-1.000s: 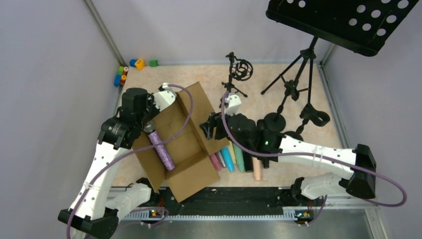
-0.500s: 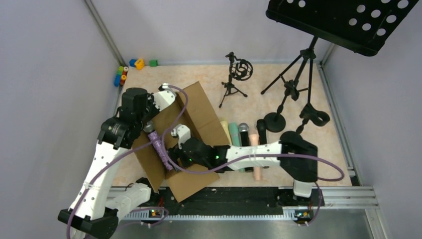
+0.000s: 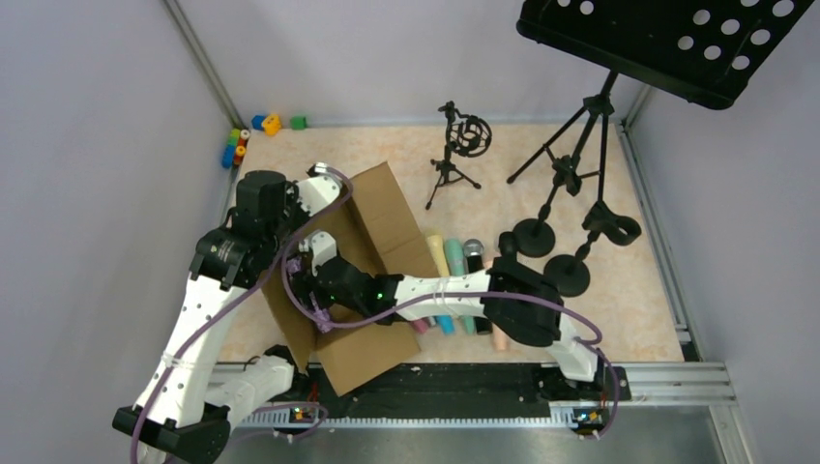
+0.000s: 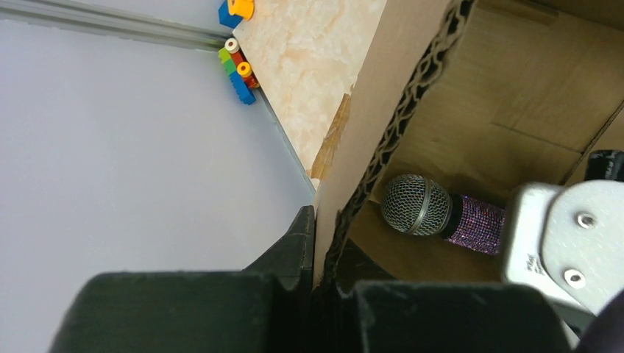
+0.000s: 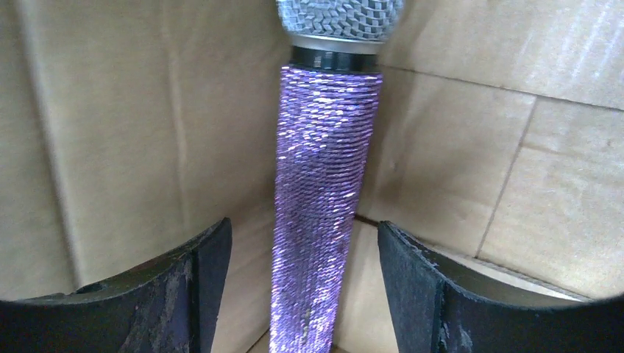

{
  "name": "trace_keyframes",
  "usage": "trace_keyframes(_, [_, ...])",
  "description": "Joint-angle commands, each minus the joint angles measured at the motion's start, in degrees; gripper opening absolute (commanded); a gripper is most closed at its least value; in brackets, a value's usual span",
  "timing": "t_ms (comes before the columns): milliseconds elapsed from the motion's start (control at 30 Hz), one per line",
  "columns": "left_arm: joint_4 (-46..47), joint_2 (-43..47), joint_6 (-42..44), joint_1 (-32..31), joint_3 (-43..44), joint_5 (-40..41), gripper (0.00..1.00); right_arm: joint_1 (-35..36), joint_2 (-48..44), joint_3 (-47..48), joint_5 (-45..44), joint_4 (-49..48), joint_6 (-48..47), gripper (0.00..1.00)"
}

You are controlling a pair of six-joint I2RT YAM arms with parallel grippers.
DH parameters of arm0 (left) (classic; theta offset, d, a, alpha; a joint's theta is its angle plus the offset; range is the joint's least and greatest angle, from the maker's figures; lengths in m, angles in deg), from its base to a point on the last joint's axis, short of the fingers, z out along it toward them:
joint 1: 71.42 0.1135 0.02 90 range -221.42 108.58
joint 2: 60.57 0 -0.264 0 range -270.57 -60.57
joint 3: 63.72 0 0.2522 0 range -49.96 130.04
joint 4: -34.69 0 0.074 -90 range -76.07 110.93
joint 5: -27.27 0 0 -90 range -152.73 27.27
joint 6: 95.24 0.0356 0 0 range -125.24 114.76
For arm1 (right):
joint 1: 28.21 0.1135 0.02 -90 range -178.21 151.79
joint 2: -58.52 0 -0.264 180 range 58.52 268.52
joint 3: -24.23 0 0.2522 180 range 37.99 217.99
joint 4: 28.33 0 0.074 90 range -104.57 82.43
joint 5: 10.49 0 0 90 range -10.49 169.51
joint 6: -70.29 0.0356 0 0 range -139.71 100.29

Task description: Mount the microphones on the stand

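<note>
Bright, even light is filling all views. Glare is sparkling on the purple microphone (image 5: 324, 198) between the fingers (image 5: 188, 294) of the right gripper (image 5: 302, 246). The fingers (image 4: 184, 309) of the left gripper (image 4: 316, 294) are shut on the cardboard wall (image 4: 368, 147).

Marbled table (image 3: 387, 145) (box (image 3: 389, 208), microphones (image 3: 440, 253), stands (image 3: 533, 235))

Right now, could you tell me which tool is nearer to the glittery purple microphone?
Right. The right tool is open, straddling the purple microphone at its handle. The left tool is shut on the cardboard box wall, with the microphone's mesh head lying just beyond it, inside.
</note>
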Motion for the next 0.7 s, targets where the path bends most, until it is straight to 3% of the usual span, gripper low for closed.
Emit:
trace_keyframes(0, [3.7, 1.5, -1.4, -0.2, 2.5, -1.0, 0.00, -0.6, 4.7, 4.7, -4.3, 3.6, -0.4, 0.70])
trace_keyframes(167, [4.0, 1.8, -1.3, -0.1, 2.5, -1.1, 0.00, -0.8, 5.6, 2.9, -9.3, 5.4, -0.6, 0.60])
trace_keyframes(367, [5.8, 2.4, 0.7, -0.2, 0.6, 0.3, 0.00, -0.8, -4.1, -3.3, -10.3, 2.7, -1.4, 0.20])
trace_keyframes(467, [6.7, 2.5, 1.7, -0.1, -0.2, 1.3, 0.00, -0.8, -12.4, -8.8, -9.7, 0.8, -1.0, 0.05])
trace_keyframes(533, [7.5, 2.5, 2.3, -0.1, -0.7, 2.0, 0.00, -0.7, -18.3, -12.9, -9.5, 0.3, -0.1, 0.00])
trace_keyframes(667, [8.1, 2.3, 3.0, 0.0, -1.4, 3.0, 0.00, -0.6, -30.4, -21.8, -10.1, 0.2, 1.7, 0.00])
